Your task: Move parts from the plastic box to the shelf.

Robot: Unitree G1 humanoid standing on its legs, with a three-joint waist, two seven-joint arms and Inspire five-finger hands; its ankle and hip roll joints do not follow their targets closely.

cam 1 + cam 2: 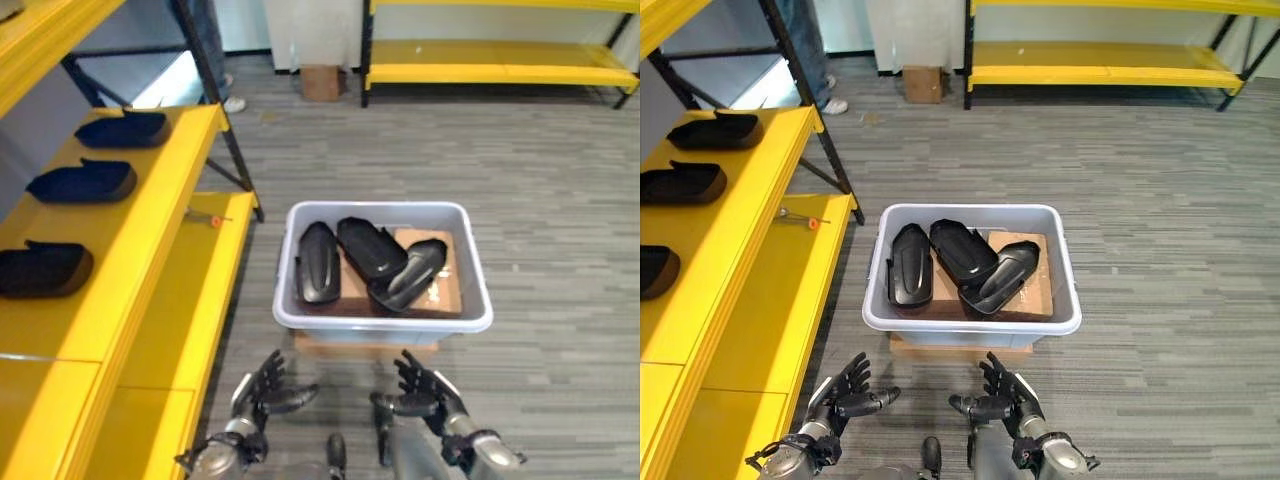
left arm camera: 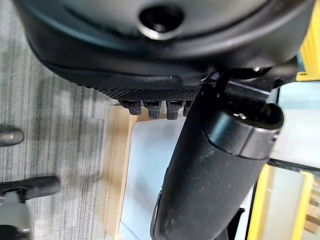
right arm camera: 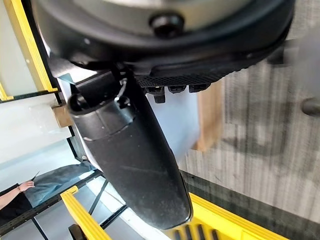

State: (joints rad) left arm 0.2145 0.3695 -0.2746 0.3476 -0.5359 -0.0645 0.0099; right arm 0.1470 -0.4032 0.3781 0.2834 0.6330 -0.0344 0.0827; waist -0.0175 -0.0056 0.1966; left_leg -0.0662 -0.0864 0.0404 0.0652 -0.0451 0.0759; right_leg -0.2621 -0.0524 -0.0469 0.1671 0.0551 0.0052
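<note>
Both the left hand [image 1: 262,392] and right hand [image 1: 425,396] hover spread and empty just before the box [image 1: 383,318] of black parts [image 1: 372,247].

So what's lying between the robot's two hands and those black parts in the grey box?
In the left eye view, only carpet, the cardboard under the box and the plastic box near wall separate the left hand and right hand from the black parts.

3 parts [image 1: 372,262] in plastic box [image 1: 383,322]
</note>
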